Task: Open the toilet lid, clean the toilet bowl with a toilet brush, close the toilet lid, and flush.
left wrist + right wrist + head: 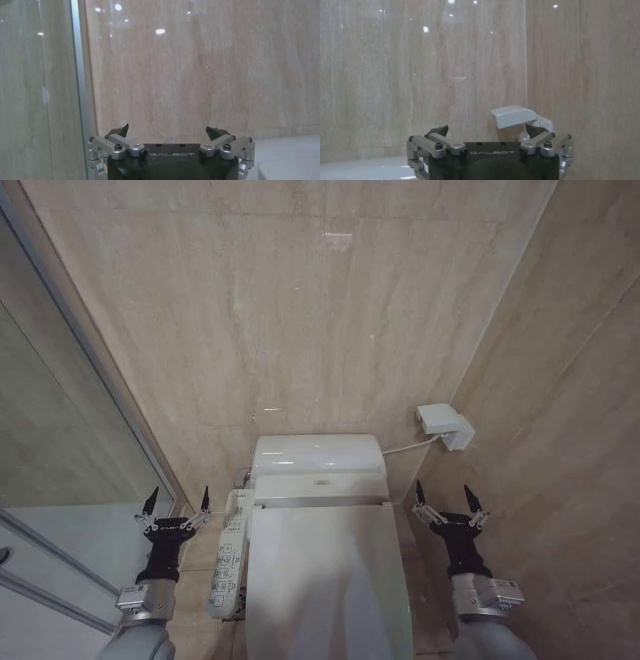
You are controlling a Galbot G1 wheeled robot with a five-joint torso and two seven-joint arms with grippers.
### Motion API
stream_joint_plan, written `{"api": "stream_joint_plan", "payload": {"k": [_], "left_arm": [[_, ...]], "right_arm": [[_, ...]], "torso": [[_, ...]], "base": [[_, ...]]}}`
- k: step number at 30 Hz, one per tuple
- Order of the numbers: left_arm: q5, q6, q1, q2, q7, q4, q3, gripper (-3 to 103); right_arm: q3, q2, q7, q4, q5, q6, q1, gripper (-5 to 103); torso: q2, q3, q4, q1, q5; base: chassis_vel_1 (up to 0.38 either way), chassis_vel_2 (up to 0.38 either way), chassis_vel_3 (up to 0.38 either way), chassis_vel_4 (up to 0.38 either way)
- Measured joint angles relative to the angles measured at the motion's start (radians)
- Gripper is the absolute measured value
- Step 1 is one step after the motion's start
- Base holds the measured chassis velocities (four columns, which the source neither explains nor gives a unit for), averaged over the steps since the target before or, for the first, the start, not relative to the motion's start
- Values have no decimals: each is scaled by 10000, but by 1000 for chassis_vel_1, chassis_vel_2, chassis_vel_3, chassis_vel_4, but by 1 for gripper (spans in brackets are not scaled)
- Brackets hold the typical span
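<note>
Toilet lid (325, 580) is down – shut over the bowl, centred btwn both arms. Left gripper (177, 502) and right gripper (447, 498) hover either side, fingers apart, holding nothing. To open well: catch the lid's front edge, swing up slowly w/o slamming the tank (318, 463). Count – 1 lid, 1 tank, 2 grippers.
</note>
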Motion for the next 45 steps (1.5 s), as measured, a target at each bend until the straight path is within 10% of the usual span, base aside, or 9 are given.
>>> {"api": "stream_joint_plan", "payload": {"k": [26, 45], "left_arm": [[-1427, -886, -4151, 2384, 534, 5074, 1472, 100], [-1444, -1564, -5802, 2279, 1808, 6872, 2708, 102]], "right_arm": [[0, 0, 0, 0, 0, 0, -6, 100], [0, 0, 0, 0, 0, 1, -5, 100]], "torso": [[1, -1, -4, -5, -3], [1, -2, -2, -5, 0]], "base": [[0, 1, 2, 0], [0, 0, 0, 0]]}}
